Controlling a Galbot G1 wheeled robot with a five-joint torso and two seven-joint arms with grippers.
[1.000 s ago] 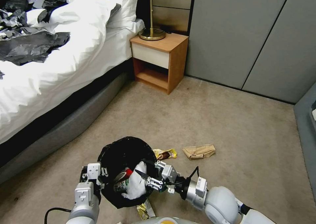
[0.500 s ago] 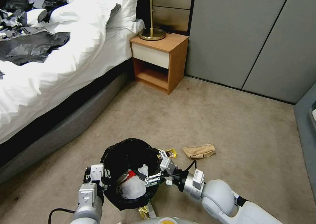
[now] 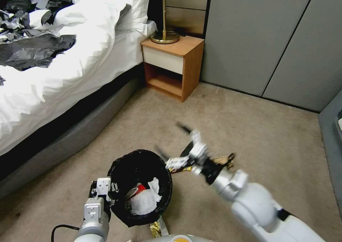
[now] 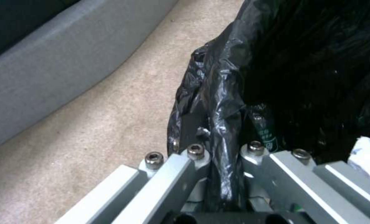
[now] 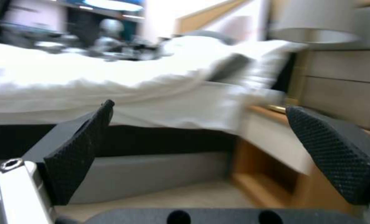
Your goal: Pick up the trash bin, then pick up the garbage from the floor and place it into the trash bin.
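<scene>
Our left gripper (image 4: 218,174) is clamped on the liner-covered rim of the small round white plastic trash bin with black bag liner (image 3: 140,185), held just above the carpet. Our right gripper (image 3: 183,147) is raised, fingers spread, empty. Yellow snack wrapper (image 3: 178,169) on the floor beside the bin: light, crinkly, slippery; pinch a raised fold.

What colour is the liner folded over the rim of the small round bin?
Black: a crinkled, glossy plastic bag liner, best seen in the left wrist view.
</scene>
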